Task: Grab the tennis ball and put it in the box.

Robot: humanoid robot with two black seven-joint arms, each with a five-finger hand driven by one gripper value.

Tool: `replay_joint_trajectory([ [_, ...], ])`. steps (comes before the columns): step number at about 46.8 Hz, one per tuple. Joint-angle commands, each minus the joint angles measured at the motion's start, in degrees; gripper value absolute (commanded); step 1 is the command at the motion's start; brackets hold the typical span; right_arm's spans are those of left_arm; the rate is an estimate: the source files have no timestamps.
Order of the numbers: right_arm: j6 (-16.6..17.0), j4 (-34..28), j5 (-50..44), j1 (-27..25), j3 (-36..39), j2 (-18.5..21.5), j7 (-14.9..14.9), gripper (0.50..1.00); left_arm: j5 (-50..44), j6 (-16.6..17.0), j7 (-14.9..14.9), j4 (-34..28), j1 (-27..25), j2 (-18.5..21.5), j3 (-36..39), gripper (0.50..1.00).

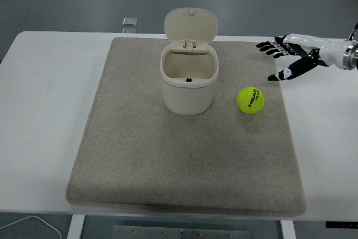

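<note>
A yellow-green tennis ball [250, 100] lies on the grey mat [140, 160], just right of a cream box [189, 85] whose lid stands flipped up at the back. The box's inside shows nothing but a small dark mark at its near rim. My right hand [282, 57] comes in from the right edge, up and to the right of the ball, fingers spread, thumb pointing down toward the mat's right border. It holds nothing and does not touch the ball. My left arm is out of view.
The mat covers most of the white table [39, 82]. A small grey square object [130, 22] lies at the table's far edge, behind the box. A white cable [28, 223] shows below the near left corner.
</note>
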Motion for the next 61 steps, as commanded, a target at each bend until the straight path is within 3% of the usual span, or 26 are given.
replay_joint_trajectory([
  [1, -0.36, 2.55, -2.26, -0.14, 0.00, -1.55, 0.74, 0.913, -0.01, 0.00, 0.00, 0.00, 0.00, 0.00, 0.00, 0.996],
  [18, -5.10, 6.07, -9.29, -4.18, 0.00, 0.12, 1.01, 0.913, -0.01, 0.09, 0.00, 0.00, 0.00, 0.00, 0.00, 0.996],
  [40, -8.18, 5.98, -12.54, -8.31, -0.08, 1.88, 1.01, 0.913, -0.01, 0.00, 0.00, 0.00, 0.00, 0.00, 0.00, 0.996],
  [47, -11.34, 5.81, -13.34, -9.28, -0.17, 2.58, 1.10, 0.909, -0.01, 0.00, 0.00, 0.00, 0.00, 0.00, 0.00, 0.996],
  [61, -12.58, 5.54, -13.60, -9.90, -0.44, 3.37, 1.10, 0.903, -0.01, 0.00, 0.00, 0.00, 0.00, 0.00, 0.00, 0.996],
])
